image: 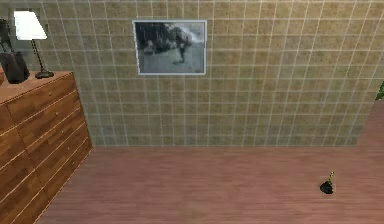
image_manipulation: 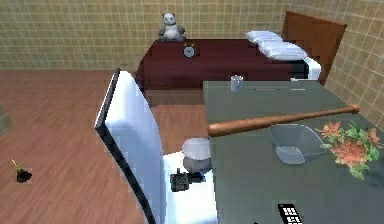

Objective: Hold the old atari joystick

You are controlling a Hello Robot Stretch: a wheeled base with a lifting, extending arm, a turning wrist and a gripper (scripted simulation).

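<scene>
Task thing: I judge the joystick (image_manipulation: pixel 180 182) is the small dark boxy thing on the seat of the white chair, just beside the counter. It is too small for me to be sure.
Other candidate: a dark lump (image: pixel 328 185) with a thin yellowish stick lies on the floor, well apart from the counter.
End effector: I cannot tell its state.
Done: in my judgement nothing yet, as the likely joystick rests on the chair.
Left: bring my arm to it, grasp it, and lift it clear.
</scene>
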